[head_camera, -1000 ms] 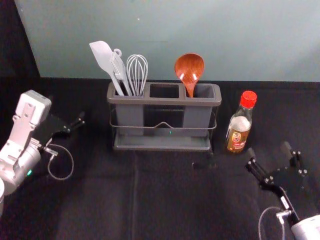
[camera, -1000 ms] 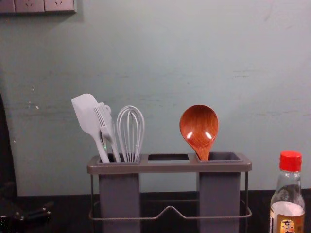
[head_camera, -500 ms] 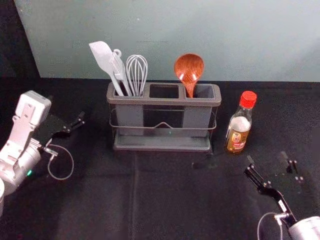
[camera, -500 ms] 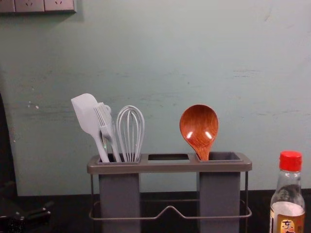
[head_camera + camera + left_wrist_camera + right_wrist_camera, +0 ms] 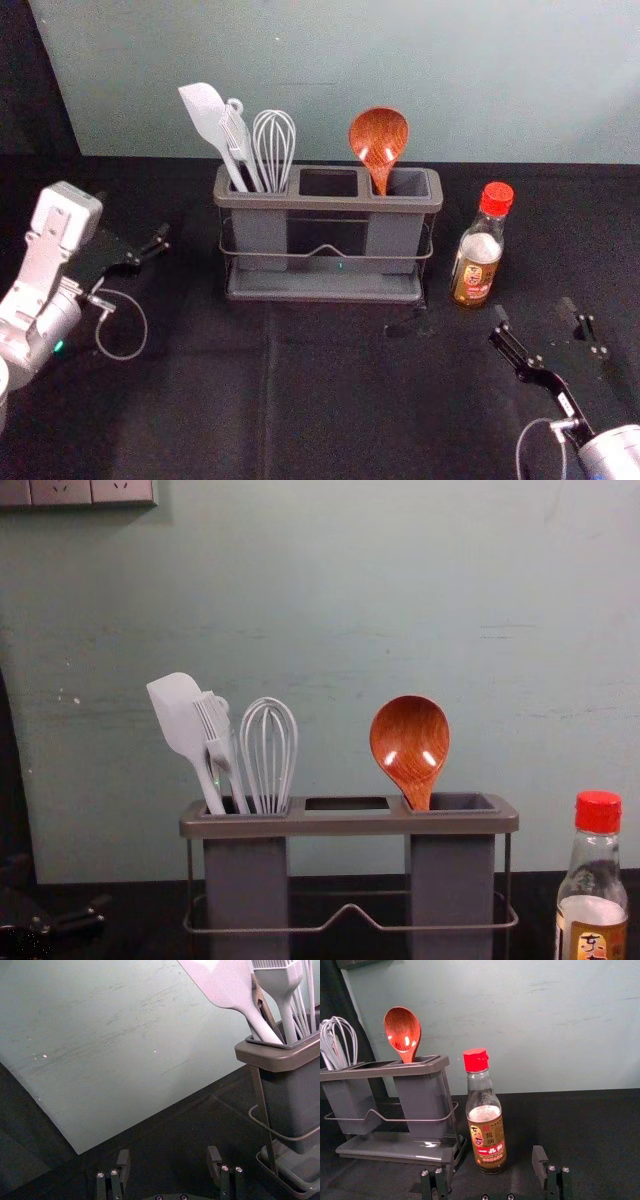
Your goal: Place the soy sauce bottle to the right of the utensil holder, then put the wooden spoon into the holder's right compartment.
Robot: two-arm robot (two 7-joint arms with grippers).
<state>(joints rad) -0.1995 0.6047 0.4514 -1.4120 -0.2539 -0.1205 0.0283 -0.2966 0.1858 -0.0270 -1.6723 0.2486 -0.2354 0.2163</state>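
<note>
The soy sauce bottle [image 5: 477,262] stands upright on the table, a little right of the utensil holder [image 5: 325,296]. Bowl up, the wooden spoon [image 5: 379,138] rests in the holder's right compartment. My right gripper [image 5: 546,325] is open in front of the bottle, nothing between its fingers; in the right wrist view the right gripper [image 5: 487,1167] faces the bottle [image 5: 486,1132] without touching it. My left gripper [image 5: 135,255] is parked left of the holder; in the left wrist view the left gripper [image 5: 169,1162] is open with nothing held.
A white spatula [image 5: 207,118], a brush and a whisk [image 5: 274,150] stand in the holder's left compartment. Behind the table rises a pale wall [image 5: 300,600], with a socket panel [image 5: 92,490] at its upper left in the chest view.
My right gripper has shifted slightly in the head view and stays in front of the bottle. The bottle, spoon, holder and left arm look unmoved.
</note>
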